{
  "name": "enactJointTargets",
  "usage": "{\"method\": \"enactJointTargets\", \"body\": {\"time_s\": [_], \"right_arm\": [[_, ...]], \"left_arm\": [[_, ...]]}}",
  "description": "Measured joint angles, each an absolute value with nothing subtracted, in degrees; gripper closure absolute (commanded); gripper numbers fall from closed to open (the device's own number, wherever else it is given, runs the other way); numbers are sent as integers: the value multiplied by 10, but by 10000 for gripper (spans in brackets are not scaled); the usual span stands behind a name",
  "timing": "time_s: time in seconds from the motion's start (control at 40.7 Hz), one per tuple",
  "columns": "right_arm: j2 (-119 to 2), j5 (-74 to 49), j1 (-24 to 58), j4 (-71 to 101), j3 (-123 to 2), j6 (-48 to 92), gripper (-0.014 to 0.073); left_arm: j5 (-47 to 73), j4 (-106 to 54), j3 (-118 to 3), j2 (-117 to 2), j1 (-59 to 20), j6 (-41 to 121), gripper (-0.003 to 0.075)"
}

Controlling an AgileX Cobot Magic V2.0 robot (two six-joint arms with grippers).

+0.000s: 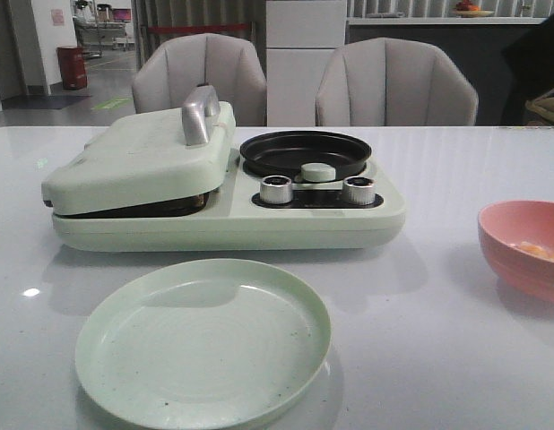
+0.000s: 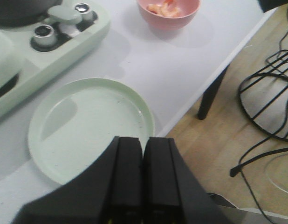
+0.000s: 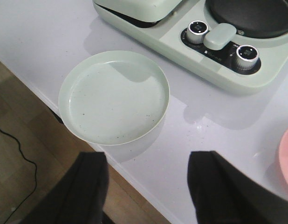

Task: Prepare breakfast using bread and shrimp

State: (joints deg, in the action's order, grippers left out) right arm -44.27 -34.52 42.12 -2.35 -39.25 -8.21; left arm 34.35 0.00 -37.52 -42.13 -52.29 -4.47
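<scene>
Just ahead of the left claw [image 2: 143, 179], whose two black fingers are nearly but not fully closed, lies the pale green plate [image 2: 90, 128] on the white counter [image 2: 181, 70], close to the counter's front edge. Beyond the plate from this claw stands the mint-green breakfast maker [image 2: 65, 39] with its two silver knobs [image 2: 44, 32], and farther off, well apart from the claw, sits the pink bowl [image 2: 168, 14] holding the shrimp [image 2: 163, 8], small pale pink-orange pieces heaped inside. The right claw [image 3: 146, 191] hangs over the counter's edge with its fingers spread wide and nothing held; the same plate lies just ahead of it, slightly toward its left finger, and the breakfast maker stands past the plate with its round black pan [image 3: 253, 16] behind the knobs. In the front view neither claw shows; the appliance's hinged lid [image 1: 138, 157] with a metal handle [image 1: 199, 115] rests nearly closed over the left plate, and something dark shows in the narrow gap beneath, too hidden to tell whether it is the bread. The bowl sits at the counter's right.
</scene>
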Motion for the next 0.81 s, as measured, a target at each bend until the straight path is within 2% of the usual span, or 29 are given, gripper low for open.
{"method": "enactJointTargets", "body": {"time_s": [0.246,0.394,0.566,0.812], "right_arm": [[-450,-336,418,-24,-392,-82,105],[-485,-392,362,-34,-418,-82,105],[-556,-468,220,-61,-469,-82,105],[-664,-482,0,-21,-518,-29,105]], "left_arm": [[346,30,-374,-403,-523,-70,619],[345,30,-374,-403,-523,-70,619],[344,31,-374,-403,-523,-70,619],[344,31,-374,-403,-523,-70,619]]}}
